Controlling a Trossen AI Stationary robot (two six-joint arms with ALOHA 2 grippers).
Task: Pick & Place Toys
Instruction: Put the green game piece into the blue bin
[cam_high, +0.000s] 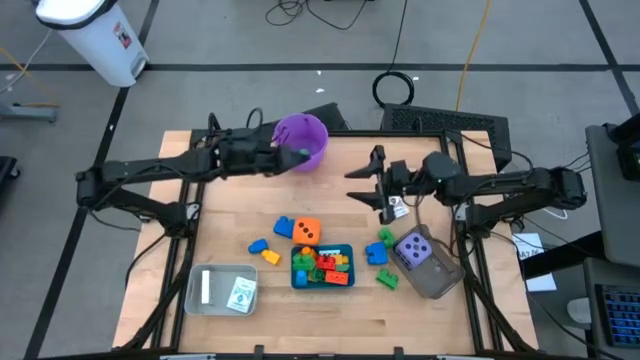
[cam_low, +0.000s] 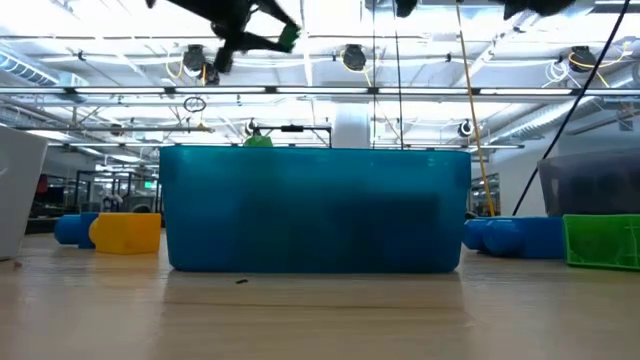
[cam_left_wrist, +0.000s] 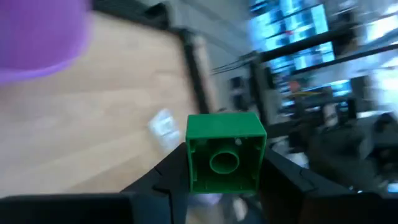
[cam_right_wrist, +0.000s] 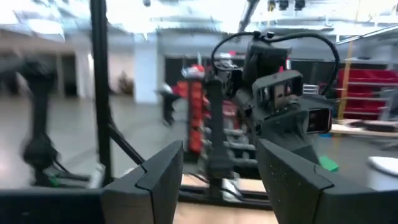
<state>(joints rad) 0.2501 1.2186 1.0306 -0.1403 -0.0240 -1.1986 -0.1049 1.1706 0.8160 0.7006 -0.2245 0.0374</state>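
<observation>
A: From above, where's the left gripper (cam_high: 287, 152)?
B: Beside the purple bucket (cam_high: 303, 140), clamping a green brick (cam_high: 301, 152).
A: Its wrist view?
B: Brick (cam_left_wrist: 225, 152) pinched between the fingers.
A: The right gripper (cam_right_wrist: 221, 171)?
B: Parted, empty, raised.

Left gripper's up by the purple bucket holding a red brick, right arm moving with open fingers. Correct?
Not quite: the brick is green, not red. The left wrist view shows it clamped between the left gripper's fingers, and the high view shows that gripper at the purple bucket. The right gripper does move with open fingers.
</observation>
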